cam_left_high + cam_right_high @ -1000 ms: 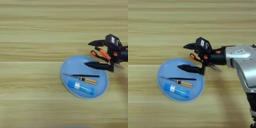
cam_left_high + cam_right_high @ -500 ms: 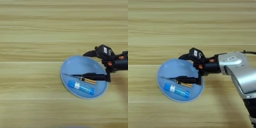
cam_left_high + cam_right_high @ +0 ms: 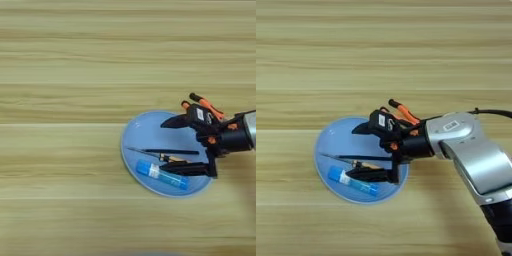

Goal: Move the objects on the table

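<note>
A blue tube with a white label and a thin screwdriver with a tan handle lie side by side in the blue oval plate. My right gripper hovers over the plate's right half, open wide. Its upper finger points left over the plate's far part. Its lower finger lies along the tube's right end, by the screwdriver's handle. The orange-handled pliers sit on the table just past the plate's far right rim, partly hidden behind the gripper's body.
The silver forearm comes in from the lower right and crosses the table beside the plate. Bare light-wood planks spread to the left of the plate and beyond it.
The gripper has come away from the pliers, moving left and nearer, out over the plate. Its lower finger now lies by the tube. Tube, screwdriver and plate have not moved.
</note>
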